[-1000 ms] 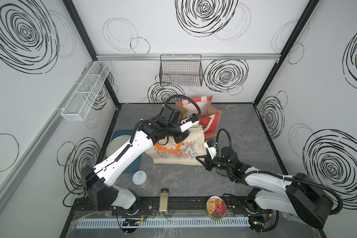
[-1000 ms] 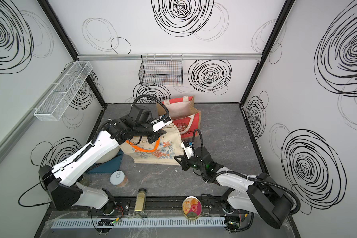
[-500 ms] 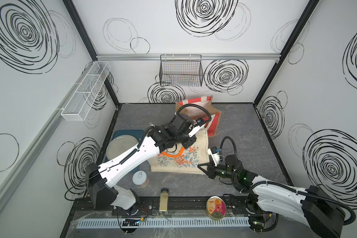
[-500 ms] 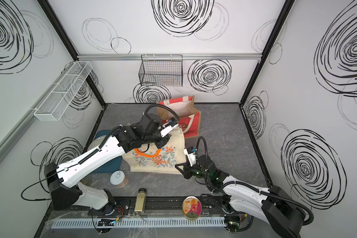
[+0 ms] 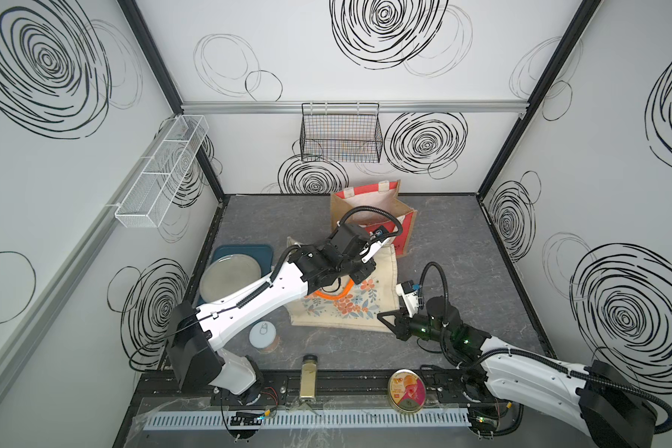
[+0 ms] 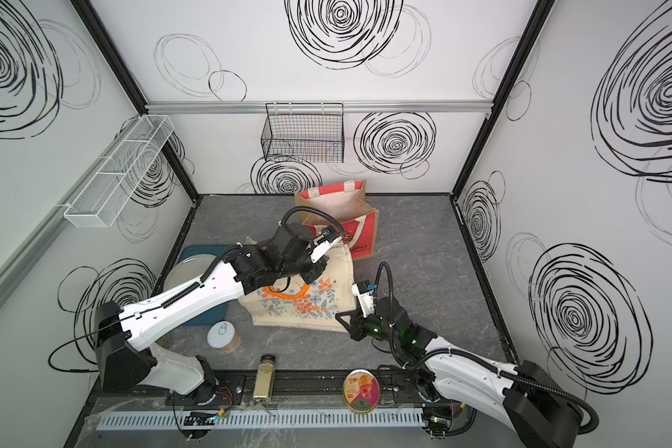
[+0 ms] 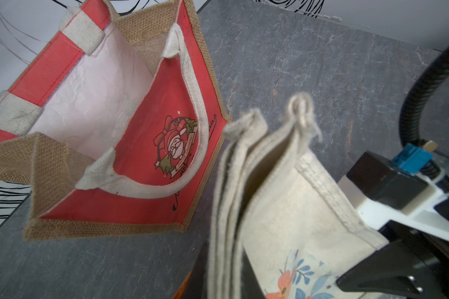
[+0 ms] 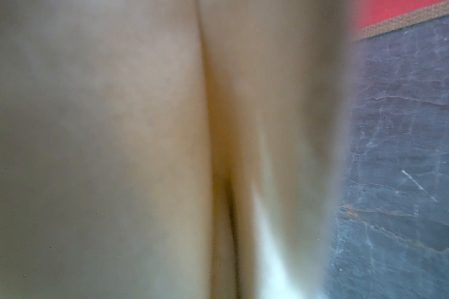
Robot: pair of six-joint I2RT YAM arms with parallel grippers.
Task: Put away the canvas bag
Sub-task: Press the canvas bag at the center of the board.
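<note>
The canvas bag [image 5: 350, 306] is cream, printed with orange and blue flowers; its handle [image 5: 332, 298] is orange. The jute bag [image 5: 404, 229] shows red panels, tan burlap edging, cream straps, a pale lining and a Santa wreath print [image 7: 175, 145] in red, green and white. The table top [image 5: 462, 240] is dark grey with pale veining. The walls [image 5: 365, 77] are white with black scribbled rings. The wire basket [image 5: 340, 135] is black, the mesh shelf [image 5: 160, 174] white, the tray [image 5: 262, 250] teal, the plate [image 5: 229, 279] grey.

This is looking like a robot test lab, not a home. White walls with black scribbled swirls [image 5: 385, 38] are boxing in a dark grey stone-look counter [image 5: 462, 240]. A white and black left robot arm [image 5: 257, 298] and a matching right robot arm [image 5: 528, 368] are sitting bolted to a black metal rail [image 5: 354, 378].
</note>
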